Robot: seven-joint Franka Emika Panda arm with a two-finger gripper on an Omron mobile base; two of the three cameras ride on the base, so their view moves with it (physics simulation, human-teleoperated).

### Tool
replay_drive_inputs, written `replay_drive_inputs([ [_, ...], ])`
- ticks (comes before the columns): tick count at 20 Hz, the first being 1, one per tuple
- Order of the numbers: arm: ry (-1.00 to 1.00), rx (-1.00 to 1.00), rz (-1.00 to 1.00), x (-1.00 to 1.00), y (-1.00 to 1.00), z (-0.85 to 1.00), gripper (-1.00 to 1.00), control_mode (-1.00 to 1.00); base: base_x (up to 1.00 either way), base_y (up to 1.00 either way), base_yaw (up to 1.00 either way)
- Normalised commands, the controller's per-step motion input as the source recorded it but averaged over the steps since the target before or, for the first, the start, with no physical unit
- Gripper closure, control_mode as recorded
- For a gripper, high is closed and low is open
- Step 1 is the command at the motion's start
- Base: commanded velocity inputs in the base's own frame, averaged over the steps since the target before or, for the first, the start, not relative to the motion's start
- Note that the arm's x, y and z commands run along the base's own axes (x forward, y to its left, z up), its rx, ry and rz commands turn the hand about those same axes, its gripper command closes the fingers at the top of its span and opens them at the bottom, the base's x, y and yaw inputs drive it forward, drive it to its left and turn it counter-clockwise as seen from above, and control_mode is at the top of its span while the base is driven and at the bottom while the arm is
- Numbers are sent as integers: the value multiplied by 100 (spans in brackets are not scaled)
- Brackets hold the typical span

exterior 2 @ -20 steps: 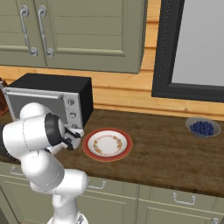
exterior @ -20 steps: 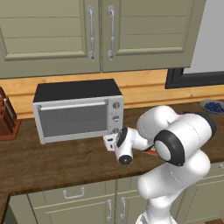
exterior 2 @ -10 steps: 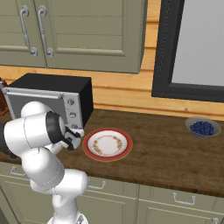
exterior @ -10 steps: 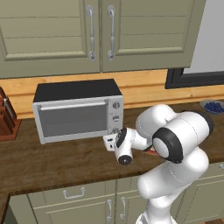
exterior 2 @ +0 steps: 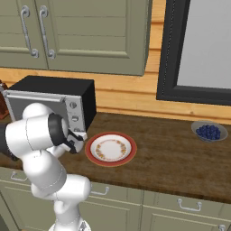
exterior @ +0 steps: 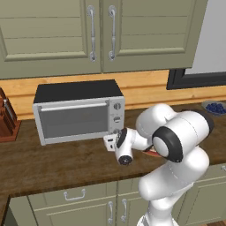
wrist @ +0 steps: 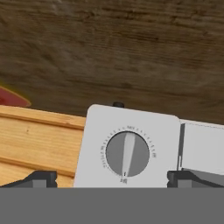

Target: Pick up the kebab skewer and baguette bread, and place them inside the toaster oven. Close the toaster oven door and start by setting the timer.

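Note:
The toaster oven (exterior: pixel 77 112) stands on the counter by the wall, and its door (exterior: pixel 74 120) is shut. Its bar handle runs along the door's top edge. My gripper (exterior: pixel 113 141) hovers just in front of the lowest knob on the right panel, close to it and apart from it. In the hand view that round knob (wrist: pixel 127 154) sits centred between my wide-apart fingertips (wrist: pixel 38 177), its pointer line aimed at the bottom of the view. The gripper (exterior 2: pixel 80 138) is open and holds nothing. The kebab skewer and baguette bread are out of view.
A red-rimmed plate (exterior 2: pixel 110 149) with nothing on it lies right of the oven. A bowl of blueberries (exterior 2: pixel 208 131) sits at the far right. A knife block (exterior: pixel 6 118) stands left of the oven. Wall cabinets (exterior: pixel 99 31) hang above.

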Motion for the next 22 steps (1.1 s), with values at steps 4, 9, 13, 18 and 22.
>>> replay_drive_inputs([
  [4, -3, 0, 0, 1, 5, -7, -100, -100, 0, 0, 0],
  [9, -2, 0, 0, 0, 1, -18, -100, -100, 0, 0, 0],
  [13, -2, 0, 0, 5, 1, -10, -100, -100, 0, 0, 0],
  [18, -5, 0, 0, 5, 0, 0, -100, -100, 0, 0, 0],
  [22, -7, 0, 0, 3, 0, 0, -100, -100, 0, 0, 0],
])
